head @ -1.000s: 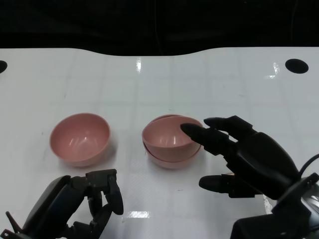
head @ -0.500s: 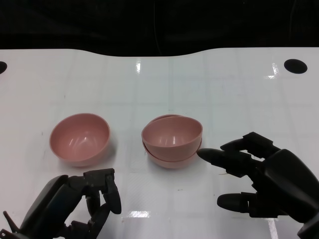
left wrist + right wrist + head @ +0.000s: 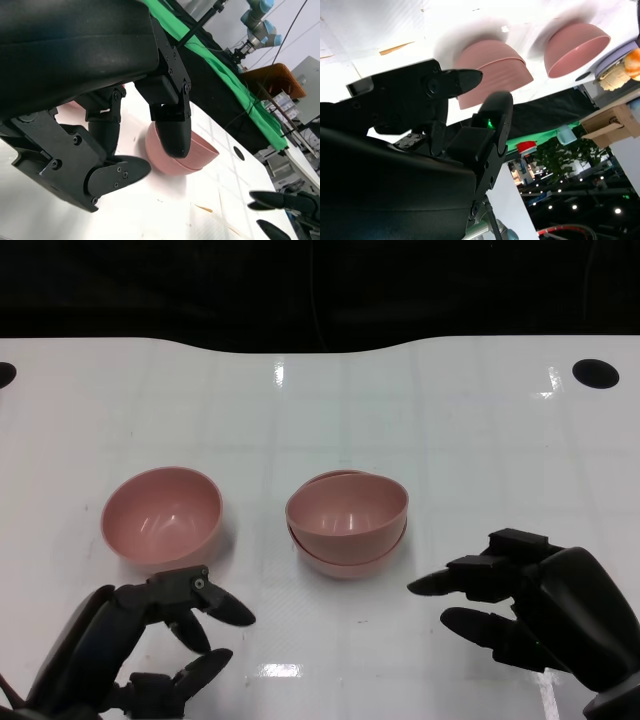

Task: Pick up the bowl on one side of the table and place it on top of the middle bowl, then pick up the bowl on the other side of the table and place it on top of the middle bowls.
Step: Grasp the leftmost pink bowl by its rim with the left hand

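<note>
White and glossy, the table (image 3: 450, 420) runs back to a dark edge, with a black round hole (image 3: 595, 372) near its far right corner. Low on the right of the head view, the right hand (image 3: 530, 610) hangs over the tabletop with its fingers spread and pointing left toward the middle, holding nothing. The left hand (image 3: 140, 645) sits low on the left, fingers also apart and empty, their tips aimed to the right and slightly forward.

Two pink bowls are nested at the table's middle as the stacked bowls (image 3: 347, 522); the upper one sits tilted in the lower, so its mouth faces up and a little away from the robot (a sliver of the lower rim shows behind it). Well apart on the left, the single bowl (image 3: 162, 517) stands upright, mouth up, just beyond the left hand's fingertips and not touching them.

A second ago the right hand's fingers lay over the rim of the stack; it has since drawn back toward the robot and clear of the bowls. The left hand's fingers, curled in before, have opened outward. Neither the stack nor the single bowl has shifted.
</note>
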Robot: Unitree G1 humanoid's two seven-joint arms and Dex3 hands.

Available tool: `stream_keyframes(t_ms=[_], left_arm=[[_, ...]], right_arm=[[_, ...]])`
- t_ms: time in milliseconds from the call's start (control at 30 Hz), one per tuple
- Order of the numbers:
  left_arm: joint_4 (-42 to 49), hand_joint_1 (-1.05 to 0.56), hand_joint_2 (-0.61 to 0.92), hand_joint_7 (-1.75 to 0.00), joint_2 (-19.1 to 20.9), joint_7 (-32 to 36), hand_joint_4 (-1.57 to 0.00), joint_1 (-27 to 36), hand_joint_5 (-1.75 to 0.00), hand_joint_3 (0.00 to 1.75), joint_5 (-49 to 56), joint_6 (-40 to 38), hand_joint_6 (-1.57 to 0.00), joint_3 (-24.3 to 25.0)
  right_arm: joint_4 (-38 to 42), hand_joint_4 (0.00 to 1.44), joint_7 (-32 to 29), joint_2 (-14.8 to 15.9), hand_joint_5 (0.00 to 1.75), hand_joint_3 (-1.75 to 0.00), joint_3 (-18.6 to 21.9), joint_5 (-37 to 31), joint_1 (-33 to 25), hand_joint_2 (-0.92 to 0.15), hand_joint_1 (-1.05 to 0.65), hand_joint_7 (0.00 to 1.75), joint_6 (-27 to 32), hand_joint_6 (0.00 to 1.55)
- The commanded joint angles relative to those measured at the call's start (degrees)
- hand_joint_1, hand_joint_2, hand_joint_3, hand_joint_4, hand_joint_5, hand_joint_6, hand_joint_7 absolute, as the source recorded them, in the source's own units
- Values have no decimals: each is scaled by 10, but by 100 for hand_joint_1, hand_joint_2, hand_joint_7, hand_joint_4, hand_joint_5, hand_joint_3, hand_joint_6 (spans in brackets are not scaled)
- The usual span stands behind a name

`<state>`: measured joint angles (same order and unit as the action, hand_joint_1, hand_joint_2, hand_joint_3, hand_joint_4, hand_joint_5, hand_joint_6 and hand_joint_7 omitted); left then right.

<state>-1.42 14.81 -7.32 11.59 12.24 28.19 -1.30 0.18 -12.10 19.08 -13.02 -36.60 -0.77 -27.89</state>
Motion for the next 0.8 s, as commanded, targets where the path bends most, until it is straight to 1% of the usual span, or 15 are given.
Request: stream_keyframes(t_ms=[33,100,167,233,267,367,433,500,600,733,800], left_arm=[[-31,-28,91,-30,1,26,-58,13,-96,25,30,-11,-72,13],[-52,-30,92,-20,-2,35,-58,19,-84,20,47,-29,-70,16],[-71,-33,92,-15,-2,38,-55,25,-78,19,60,-47,-67,17],[-94,-36,92,-12,0,34,-50,29,-75,19,69,-68,-64,19],[-103,-37,92,-10,2,32,-48,30,-74,20,71,-75,-62,19],[-132,-38,92,-7,2,27,-43,34,-73,18,80,-103,-58,18],[-149,-38,92,-5,1,32,-41,35,-73,16,96,-116,-57,17],[-168,-41,92,-4,3,33,-38,35,-72,15,116,-134,-55,18],[-188,-44,92,-2,8,27,-35,36,-70,15,133,-156,-52,20],[-203,-47,92,0,19,35,-32,29,-68,14,172,-174,-50,22],[-206,-50,92,-1,21,51,-35,23,-69,11,211,-184,-50,21]], right_arm=[[11,89,-17,2,121,-96,6,-5,6,-51,-5,64,-10,104],[14,93,-22,-1,130,-115,5,-8,6,-41,-2,71,-9,106],[15,94,-23,-2,141,-128,3,-9,6,-34,0,77,-7,107],[15,94,-22,-4,155,-137,3,-10,7,-30,0,89,-4,104],[15,93,-21,-5,163,-141,3,-9,7,-28,-1,99,-3,102],[15,94,-23,-8,172,-151,5,-10,8,-22,-2,118,0,98],[15,95,-25,-11,172,-157,6,-7,8,-18,-2,126,-1,97],[15,97,-24,-13,174,-160,7,-3,8,-16,-3,137,-1,94],[13,98,-22,-16,175,-162,7,-2,7,-16,-4,148,2,90],[7,99,-11,-18,175,-160,6,2,5,-16,-4,155,11,87],[3,98,-8,-19,175,-158,6,1,4,-17,-4,156,17,85]])
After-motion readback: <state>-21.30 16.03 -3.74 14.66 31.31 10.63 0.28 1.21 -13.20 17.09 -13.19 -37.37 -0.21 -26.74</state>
